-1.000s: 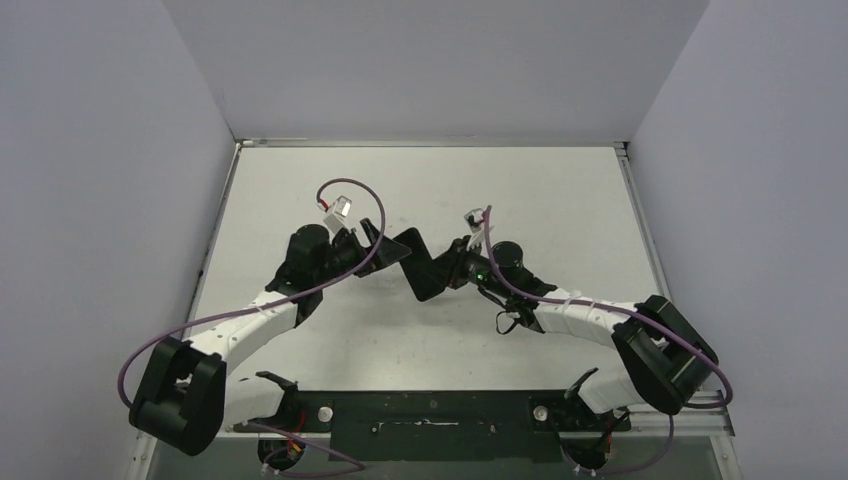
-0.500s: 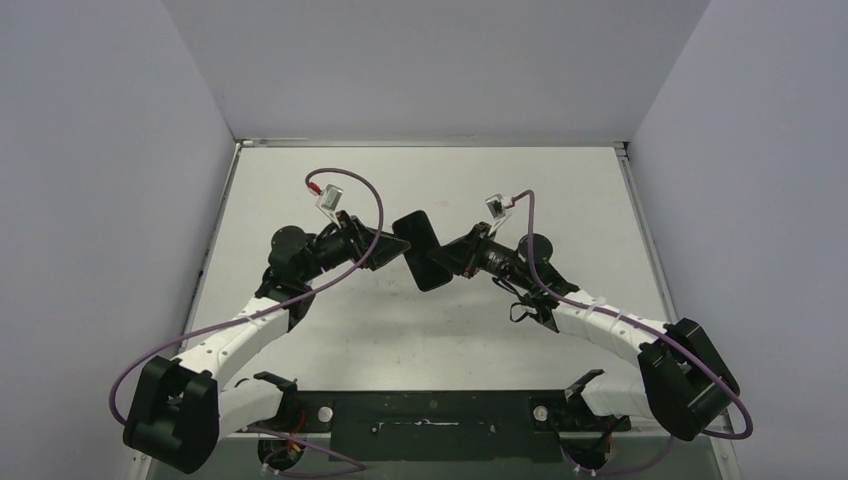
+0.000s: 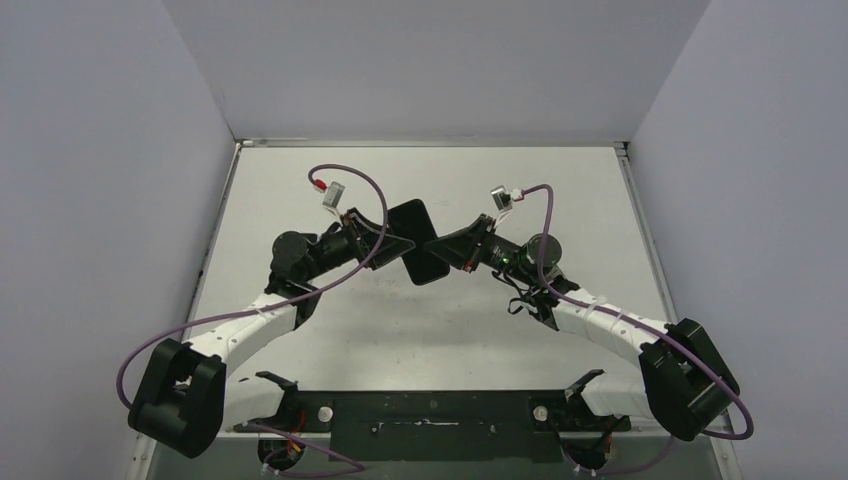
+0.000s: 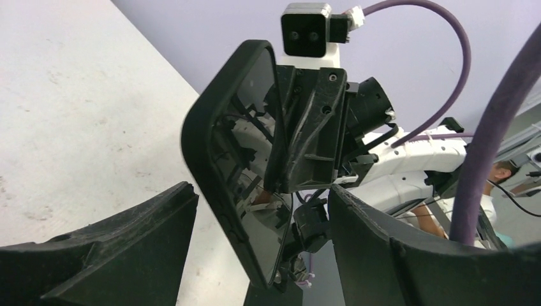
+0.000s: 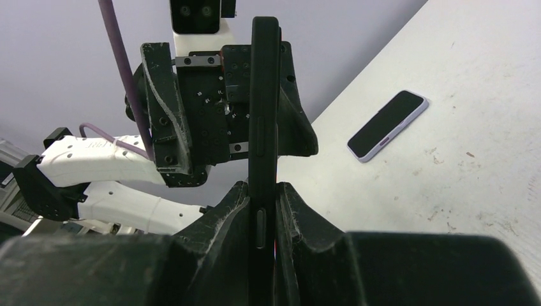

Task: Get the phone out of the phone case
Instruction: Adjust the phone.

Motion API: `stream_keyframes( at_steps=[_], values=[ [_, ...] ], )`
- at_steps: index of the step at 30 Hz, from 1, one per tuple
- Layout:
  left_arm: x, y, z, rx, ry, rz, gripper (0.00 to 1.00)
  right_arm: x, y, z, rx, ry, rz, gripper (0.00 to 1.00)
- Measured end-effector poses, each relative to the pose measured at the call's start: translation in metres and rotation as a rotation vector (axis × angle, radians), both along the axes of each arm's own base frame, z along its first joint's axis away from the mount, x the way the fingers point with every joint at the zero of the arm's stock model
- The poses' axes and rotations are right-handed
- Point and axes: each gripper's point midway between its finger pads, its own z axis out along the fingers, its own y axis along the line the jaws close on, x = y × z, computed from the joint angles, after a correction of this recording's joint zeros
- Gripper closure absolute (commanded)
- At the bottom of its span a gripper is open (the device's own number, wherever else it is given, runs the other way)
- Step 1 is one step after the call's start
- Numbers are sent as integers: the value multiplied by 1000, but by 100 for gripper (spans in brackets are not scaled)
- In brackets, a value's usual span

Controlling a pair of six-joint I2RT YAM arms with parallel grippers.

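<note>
Black rubber phone case, pinched edge-on by the right gripper, sits between the left gripper's spread jaws; a lavender-edged phone lies on the white table.

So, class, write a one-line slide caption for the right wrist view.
Right tool grips the black case edge-on; left tool open around it; phone on table.
</note>
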Motion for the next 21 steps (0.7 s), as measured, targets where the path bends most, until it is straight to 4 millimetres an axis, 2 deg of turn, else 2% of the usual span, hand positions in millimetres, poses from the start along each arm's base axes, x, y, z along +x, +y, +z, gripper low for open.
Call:
stream_keyframes(
  at_steps=[5,12,15,18,21],
  values=[
    [-5,-5,9,-51,-9,-35,44,-4,1,1,3,7,22,100],
    [-7,-6,20,-107,-15,-63,79,-10,5,16,37,-24,72,100],
    [-9,-5,25,-130,-15,-69,100,-10,8,21,56,-32,93,100],
    [-9,-3,30,-147,-16,-65,100,-11,12,25,64,-40,112,98],
    [-5,-1,31,-158,-4,-50,100,-7,14,27,65,-42,115,82]
  ],
)
